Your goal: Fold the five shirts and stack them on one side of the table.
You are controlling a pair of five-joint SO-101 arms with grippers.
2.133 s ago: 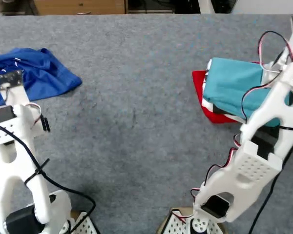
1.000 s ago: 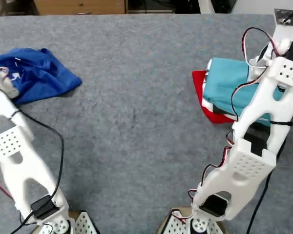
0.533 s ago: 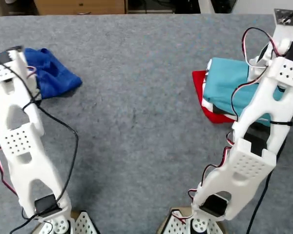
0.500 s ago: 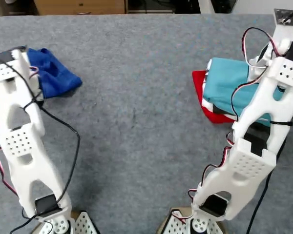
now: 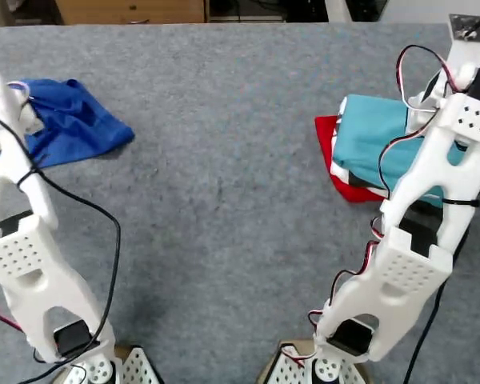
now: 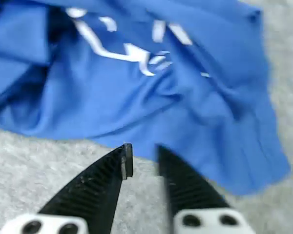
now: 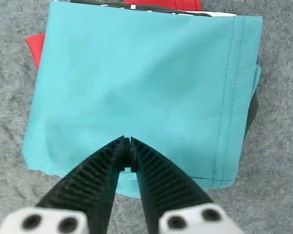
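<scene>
My left jaws stand a little apart with nothing between them. Their tips hang over the near edge of the blue shirt (image 6: 185, 97), where the cloth meets the grey bench (image 6: 34, 165). That shirt lies crumpled and unfolded, its white print facing up. From the high view it sits at the far left of the bench (image 5: 224, 200), just past my left arm (image 5: 20, 248).

My right jaws are closed tip to tip, empty, over the near half of the teal shirt (image 7: 136, 73). I cannot tell whether they touch it. The teal shirt is folded flat and tops a stack, with a red shirt (image 7: 33, 41) poking out beneath. The stack lies at the right of the bench, partly behind my right arm (image 5: 432, 200).
</scene>
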